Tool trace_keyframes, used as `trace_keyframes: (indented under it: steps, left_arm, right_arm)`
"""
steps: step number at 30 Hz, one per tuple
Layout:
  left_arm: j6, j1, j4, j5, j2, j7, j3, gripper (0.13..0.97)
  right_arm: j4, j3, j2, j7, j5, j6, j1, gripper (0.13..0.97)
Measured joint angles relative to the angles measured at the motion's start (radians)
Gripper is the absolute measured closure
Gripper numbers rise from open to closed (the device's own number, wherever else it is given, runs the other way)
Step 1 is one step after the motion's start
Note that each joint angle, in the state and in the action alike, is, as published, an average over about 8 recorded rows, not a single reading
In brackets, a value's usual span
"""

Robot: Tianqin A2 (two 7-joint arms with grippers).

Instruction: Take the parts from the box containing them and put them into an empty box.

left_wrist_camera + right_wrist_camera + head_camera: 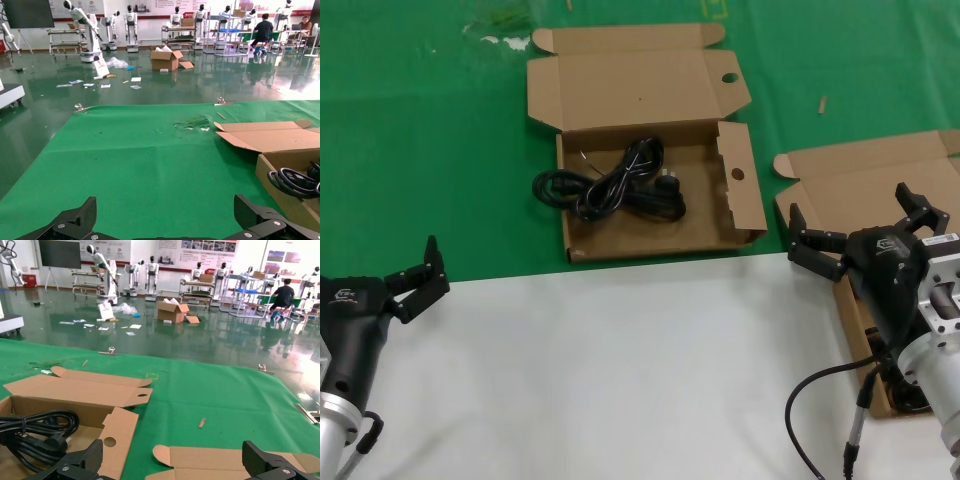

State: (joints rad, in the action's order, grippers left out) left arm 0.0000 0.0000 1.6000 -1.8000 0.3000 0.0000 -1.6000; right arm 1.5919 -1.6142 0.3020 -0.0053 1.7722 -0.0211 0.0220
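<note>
The brown box with round holes in its flaps [740, 200] lies open at the back centre. One coiled black power cord [620, 185] lies in it, with a loop hanging over its left wall. The plain-lidded box [860, 175] lies open at the right. My right arm hides most of its inside, so its contents cannot be made out. My right gripper [850, 205] is open and empty above that box. My left gripper [438, 265] is open and empty at the near left, over the edge of the white sheet. The cord also shows in the left wrist view [295, 181] and the right wrist view [35, 432].
A white sheet [620, 370] covers the near half of the table and a green mat [420, 150] the far half. A small scrap [823, 104] lies on the mat behind the right box. A cable [810, 400] loops beside my right arm.
</note>
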Motion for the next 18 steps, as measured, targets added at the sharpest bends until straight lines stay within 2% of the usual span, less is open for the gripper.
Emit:
trace_keyframes:
  steps: [18]
  left_arm:
    - [0.000, 0.000, 0.000, 0.000, 0.000, 0.000, 0.000, 0.132]
  right_arm:
    - [0.000, 0.000, 0.000, 0.000, 0.000, 0.000, 0.000, 0.129]
